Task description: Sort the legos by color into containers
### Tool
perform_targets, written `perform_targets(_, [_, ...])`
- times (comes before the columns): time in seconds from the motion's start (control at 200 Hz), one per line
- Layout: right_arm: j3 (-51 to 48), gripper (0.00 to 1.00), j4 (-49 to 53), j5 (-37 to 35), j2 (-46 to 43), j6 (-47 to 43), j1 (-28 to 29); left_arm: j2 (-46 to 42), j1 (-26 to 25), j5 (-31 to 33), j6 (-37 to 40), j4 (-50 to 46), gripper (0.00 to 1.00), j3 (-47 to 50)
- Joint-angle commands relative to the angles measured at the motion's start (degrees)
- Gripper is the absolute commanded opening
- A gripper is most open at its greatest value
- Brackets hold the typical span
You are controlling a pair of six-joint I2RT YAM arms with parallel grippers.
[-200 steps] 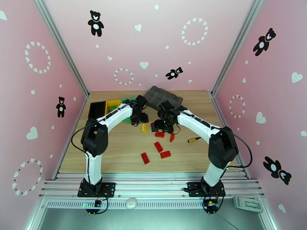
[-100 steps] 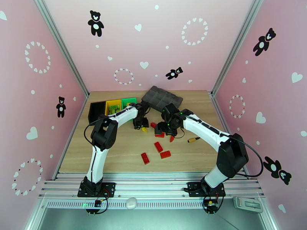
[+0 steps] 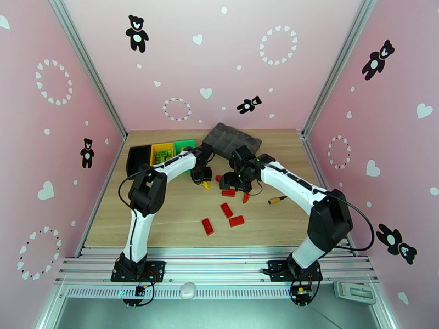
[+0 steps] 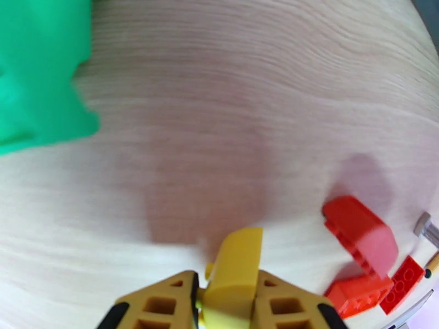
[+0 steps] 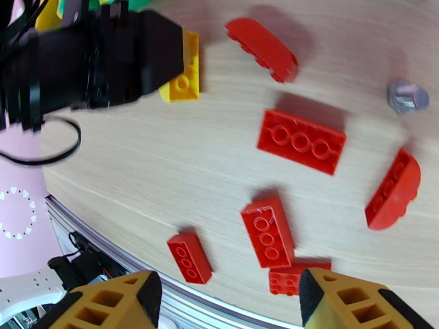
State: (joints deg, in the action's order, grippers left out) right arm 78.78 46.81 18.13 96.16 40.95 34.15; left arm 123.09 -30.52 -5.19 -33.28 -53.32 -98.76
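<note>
One yellow lego (image 4: 237,257) between jaws of left tool (image 4: 226,289).

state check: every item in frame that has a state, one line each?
left gripper: jaws shut on yellow lego
right gripper: jaws open, empty, above red legos
yellow lego: clamped between left jaws
red legos: loose on table, unsorted
containers: upright, open-topped, contents unclear

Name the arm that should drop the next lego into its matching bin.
Left. The left hand is shut on a yellow lego, and the yellow bin sits on its side. The right hand hangs open above loose red legos, holding nothing.
</note>
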Motion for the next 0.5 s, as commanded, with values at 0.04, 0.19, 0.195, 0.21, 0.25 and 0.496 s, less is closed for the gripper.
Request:
perform_targets(0.04, [4.88, 0.70, -0.05, 1.94, 3.84, -1.11, 0.85, -7.43, 3.09, 0.26, -0.74, -0.06, 0.25, 0.66])
perform_targets(0.19, [9.67, 0.70, 0.12, 3.43, 7.77, -1.74, 1.69, -9.77, 6.83, 1.32, 0.04, -1.43, 0.25, -0.76])
perform_targets(0.195, [9.83, 0.70, 0.17, 3.46, 7.93, -1.79, 1.70, -9.83, 6.94, 1.36, 0.09, -1.48, 0.25, -0.88])
perform_targets(0.21, [10.44, 0.70, 0.24, 3.55, 8.31, -1.85, 1.83, -9.81, 7.34, 1.49, 0.20, -1.69, 0.25, -1.23])
perform_targets(0.25, [11.89, 0.70, 0.53, 3.82, 9.49, -2.06, 2.09, -9.68, 8.59, 1.88, 0.56, -2.39, 0.25, -2.37])
perform_targets(0.496, [18.85, 0.69, 2.03, 4.65, 14.54, -2.92, 2.59, -3.74, 14.85, 3.95, 3.64, -7.76, 0.25, -14.38])
